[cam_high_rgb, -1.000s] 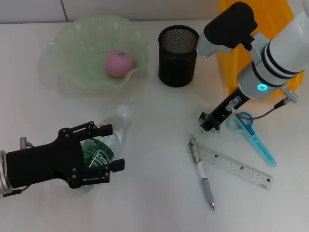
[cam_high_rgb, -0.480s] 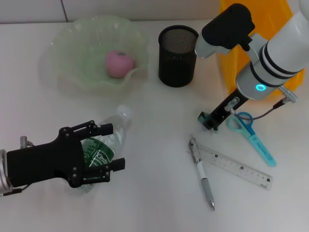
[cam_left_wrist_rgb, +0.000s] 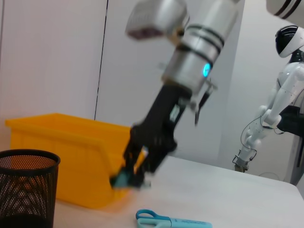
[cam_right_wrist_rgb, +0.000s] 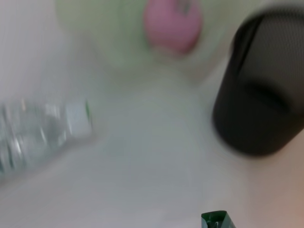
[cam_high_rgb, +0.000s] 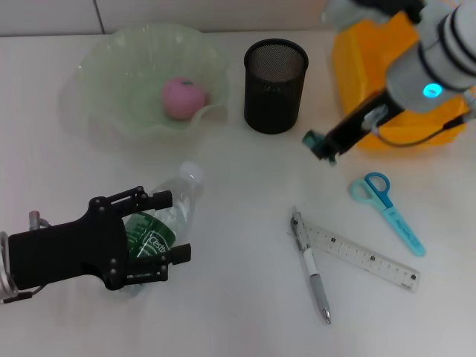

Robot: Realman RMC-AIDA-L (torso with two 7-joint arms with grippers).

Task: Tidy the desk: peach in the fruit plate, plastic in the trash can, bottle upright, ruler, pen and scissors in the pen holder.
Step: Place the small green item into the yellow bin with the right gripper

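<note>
The bottle (cam_high_rgb: 178, 197) lies on its side on the desk (cam_high_rgb: 238, 320). My left gripper (cam_high_rgb: 167, 227) is open over its green label, one finger on each side. Inside the fruit plate (cam_high_rgb: 97, 67) rests the peach (cam_high_rgb: 184, 98). Between the pen holder (cam_high_rgb: 275, 89) and the trash can (cam_high_rgb: 364, 67), my right gripper (cam_high_rgb: 318, 143) is shut on a small green piece of plastic (cam_right_wrist_rgb: 216, 221). The scissors (cam_high_rgb: 387, 212), ruler (cam_high_rgb: 364, 256) and pen (cam_high_rgb: 312, 275) lie flat on the desk at the front right.
In the left wrist view, the trash can (cam_left_wrist_rgb: 57, 161) stands behind the pen holder (cam_left_wrist_rgb: 26, 190), with the right gripper (cam_left_wrist_rgb: 128, 178) in front of it and the scissors (cam_left_wrist_rgb: 171, 221) below. A wall runs behind the desk.
My right arm has swung up and back from beside the scissors toward the trash can, carrying the green piece. The left gripper and bottle have not moved.
</note>
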